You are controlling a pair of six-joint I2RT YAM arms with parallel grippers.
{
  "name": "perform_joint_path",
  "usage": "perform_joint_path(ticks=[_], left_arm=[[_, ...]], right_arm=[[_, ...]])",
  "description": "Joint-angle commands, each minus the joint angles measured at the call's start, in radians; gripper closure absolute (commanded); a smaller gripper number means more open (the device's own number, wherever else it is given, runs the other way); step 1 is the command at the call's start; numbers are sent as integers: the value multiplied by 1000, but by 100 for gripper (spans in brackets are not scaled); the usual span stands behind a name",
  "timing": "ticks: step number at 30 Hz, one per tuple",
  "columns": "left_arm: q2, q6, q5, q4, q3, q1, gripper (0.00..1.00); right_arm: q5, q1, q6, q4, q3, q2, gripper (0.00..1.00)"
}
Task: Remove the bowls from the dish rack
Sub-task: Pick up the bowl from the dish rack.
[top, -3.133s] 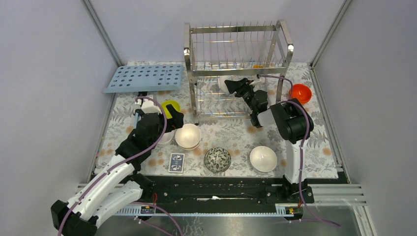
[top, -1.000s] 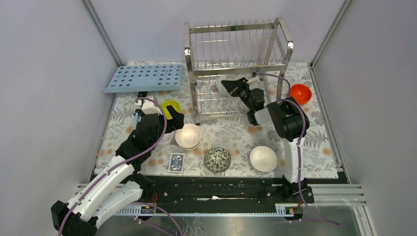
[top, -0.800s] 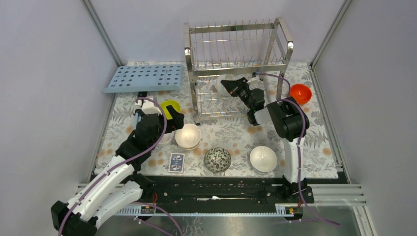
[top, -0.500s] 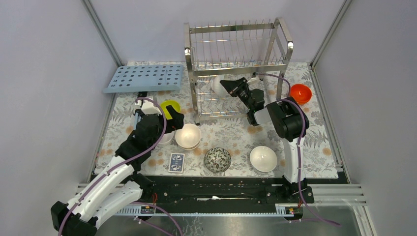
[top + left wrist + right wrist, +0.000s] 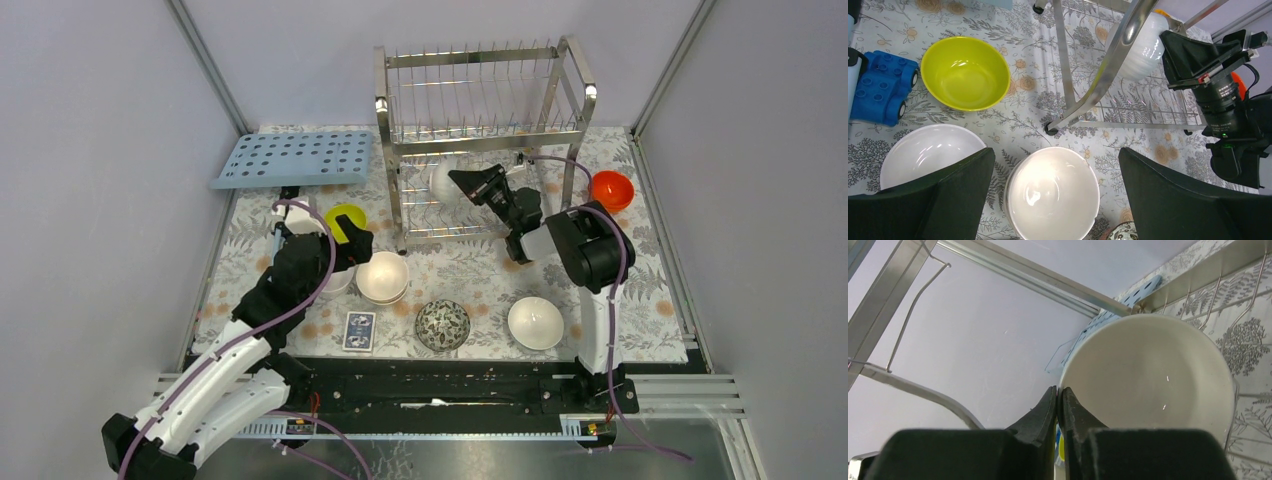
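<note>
The left gripper (image 5: pixel 1056 150) hangs with its jaws spread to the full and nothing between them. It is above a stack of white bowls (image 5: pixel 1053 200), with a single white bowl (image 5: pixel 923 152) just to the left. Beyond these sit a blue toy block (image 5: pixel 880 92) and the yellow-green bowl (image 5: pixel 965 72).

On the floral mat (image 5: pixel 470 270), nearer the arm bases, lie a playing card (image 5: pixel 358 331), a dark patterned bowl (image 5: pixel 442 325) and a plain white bowl (image 5: pixel 535 322).

The dish rack (image 5: pixel 480 143) stands at the far middle. Inside its lower tier the right gripper (image 5: pixel 1058 390) is pinched tight on the rim of a white bowl (image 5: pixel 1148 375), which stands on edge. Whether that bowl touches the wires is hard to tell. An orange-red bowl (image 5: pixel 611 189) sits right of the rack.
</note>
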Motion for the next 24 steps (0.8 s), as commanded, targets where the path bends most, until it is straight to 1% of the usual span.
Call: perform_joint_path(ticks=[1,14,24], left_arm=[[-23,-2,2,28,1,1,1],[-56,-11,-2,4,18,0,1],[-88,-29,5,-56,47,0,1]], right_arm=[[-14,2,70,100,-37,-107,100],[-19,2,106,132,-190,-266,100],[-67,2,16,-1,-339,-464,100]])
